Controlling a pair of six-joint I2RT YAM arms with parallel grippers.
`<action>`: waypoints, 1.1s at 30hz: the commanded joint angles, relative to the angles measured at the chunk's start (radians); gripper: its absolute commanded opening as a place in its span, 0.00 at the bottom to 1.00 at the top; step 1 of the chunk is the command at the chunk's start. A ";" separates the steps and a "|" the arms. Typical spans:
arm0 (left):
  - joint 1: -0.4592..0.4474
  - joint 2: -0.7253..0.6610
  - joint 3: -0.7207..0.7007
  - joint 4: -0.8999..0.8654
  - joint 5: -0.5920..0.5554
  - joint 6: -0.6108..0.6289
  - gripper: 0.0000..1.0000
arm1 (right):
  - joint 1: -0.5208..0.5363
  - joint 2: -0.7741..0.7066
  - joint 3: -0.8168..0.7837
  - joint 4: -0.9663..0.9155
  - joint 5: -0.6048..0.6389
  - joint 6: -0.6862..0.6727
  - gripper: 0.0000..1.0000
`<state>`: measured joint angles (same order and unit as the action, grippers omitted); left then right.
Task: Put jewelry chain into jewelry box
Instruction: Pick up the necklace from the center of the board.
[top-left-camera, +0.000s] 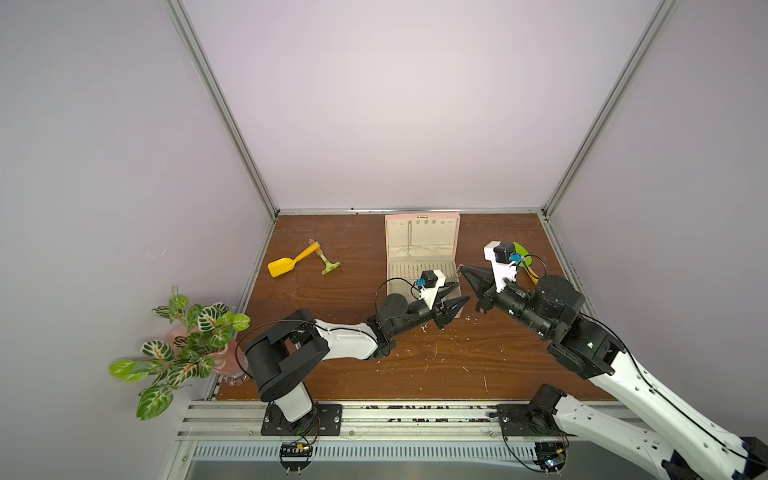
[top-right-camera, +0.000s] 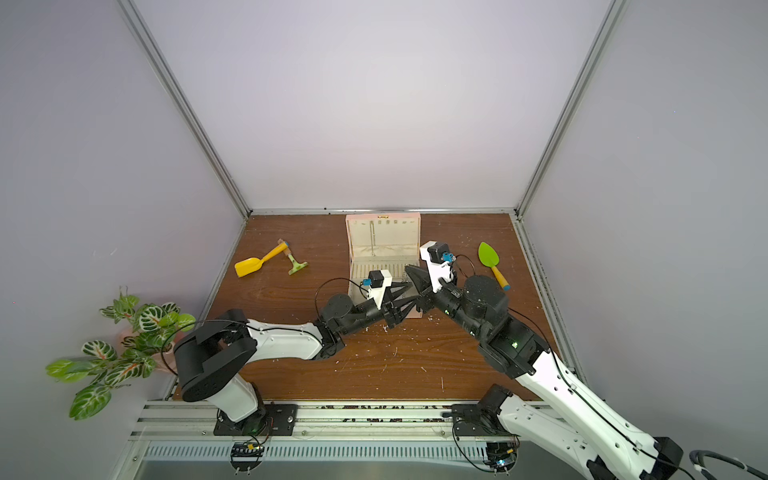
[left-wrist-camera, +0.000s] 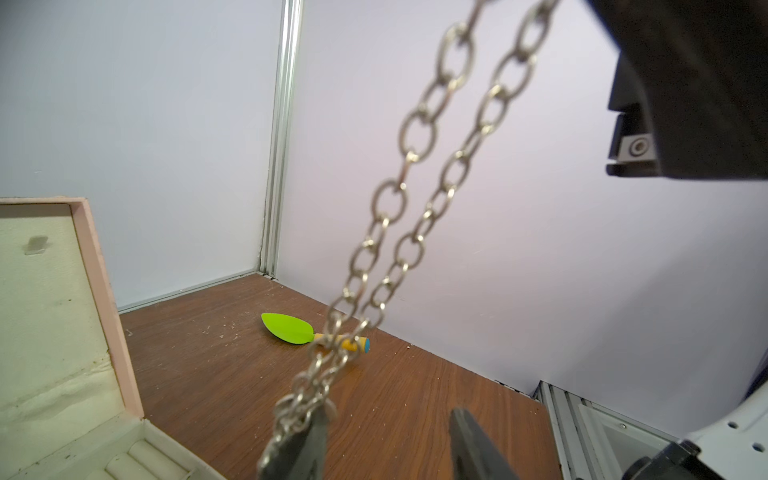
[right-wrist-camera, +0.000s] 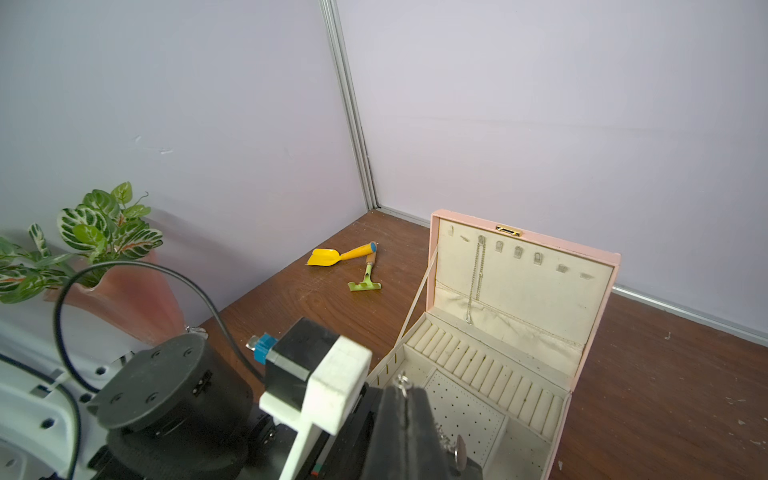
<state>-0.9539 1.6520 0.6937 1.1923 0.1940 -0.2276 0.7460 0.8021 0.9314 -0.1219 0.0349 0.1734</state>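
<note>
Pinched-shut right hand (top-left-camera: 461, 269) dangles jewelry chain (left-wrist-camera: 411, 156) by open jewelry box (top-left-camera: 432, 241); left hand (top-left-camera: 459, 293) half-open, chain touching it.

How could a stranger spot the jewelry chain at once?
On the table, find the open pink jewelry box. At its right edge, the jewelry chain hangs from the right claw. Unlike the thin strand inside, its links are chunky.

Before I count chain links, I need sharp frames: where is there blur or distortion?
Left wrist view: the jewelry chain is sharp at mid-length and smeared out of focus closest to the lens. Right wrist view: the jewelry box is crisp, the right gripper dark and soft. In both top views the chain is too small to resolve links.
</note>
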 joint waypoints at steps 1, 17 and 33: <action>0.011 0.010 0.026 0.000 -0.018 -0.002 0.51 | 0.003 -0.013 0.032 0.030 -0.007 0.010 0.00; 0.011 -0.016 0.033 -0.034 -0.023 0.019 0.52 | 0.002 -0.011 0.020 0.025 0.005 0.008 0.00; 0.012 -0.065 0.012 -0.028 0.004 0.025 0.39 | 0.003 -0.010 -0.004 0.012 0.024 0.014 0.00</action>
<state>-0.9512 1.6058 0.7052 1.1522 0.1780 -0.2127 0.7460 0.8024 0.9291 -0.1291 0.0402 0.1749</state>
